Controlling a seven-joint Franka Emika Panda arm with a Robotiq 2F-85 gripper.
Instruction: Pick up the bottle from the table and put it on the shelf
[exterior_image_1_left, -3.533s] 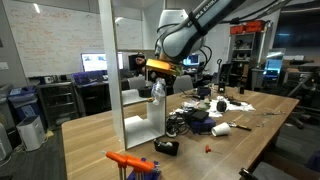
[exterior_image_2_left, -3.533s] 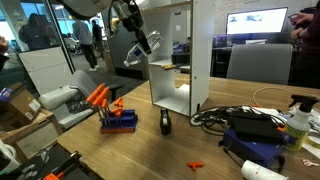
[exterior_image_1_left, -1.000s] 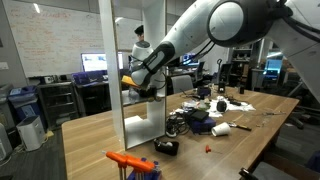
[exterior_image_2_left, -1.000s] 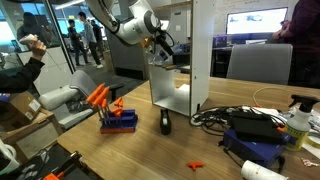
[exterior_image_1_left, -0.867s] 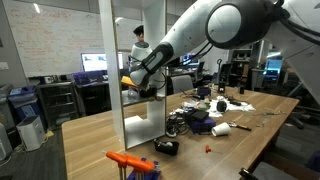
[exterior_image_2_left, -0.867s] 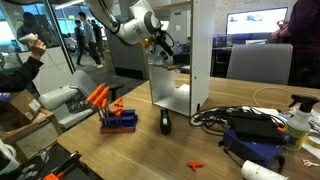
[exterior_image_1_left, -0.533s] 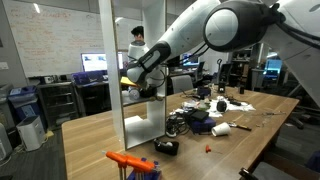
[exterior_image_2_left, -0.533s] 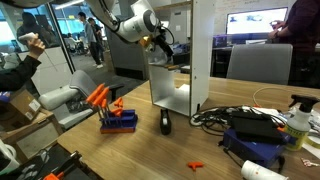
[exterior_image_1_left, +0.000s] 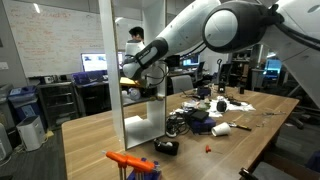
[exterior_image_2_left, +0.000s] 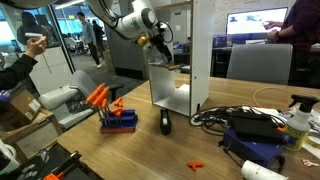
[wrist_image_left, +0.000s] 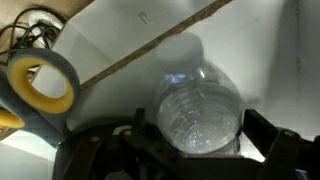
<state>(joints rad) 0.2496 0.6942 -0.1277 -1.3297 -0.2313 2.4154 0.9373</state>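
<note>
The clear plastic bottle (wrist_image_left: 198, 105) stands upright on a white board of the shelf (wrist_image_left: 120, 40), seen from above in the wrist view. My gripper (wrist_image_left: 200, 135) straddles it with the jaws spread wide. A dark gap shows beside the left finger (wrist_image_left: 135, 135), and the right finger (wrist_image_left: 268, 130) stands just off the bottle's side. In both exterior views the gripper (exterior_image_1_left: 138, 85) (exterior_image_2_left: 160, 40) reaches into the tall white shelf (exterior_image_1_left: 107, 70) (exterior_image_2_left: 202, 50), which stands on the wood table (exterior_image_1_left: 90, 140) (exterior_image_2_left: 150, 150). There the bottle is hidden behind the gripper.
A pair of scissors with yellow and grey handles lies on the same board, left of the bottle. An orange-handled tool on a blue block (exterior_image_2_left: 108, 108) (exterior_image_1_left: 130, 160) stands near the shelf's foot. Cables and tools (exterior_image_2_left: 250, 125) (exterior_image_1_left: 195, 118) clutter the table beyond. People stand in the background.
Earlier the bottle hung in the shut gripper outside the shelf. The arm carried it in onto the board. In the last second the jaws spread and the gripper rose slightly.
</note>
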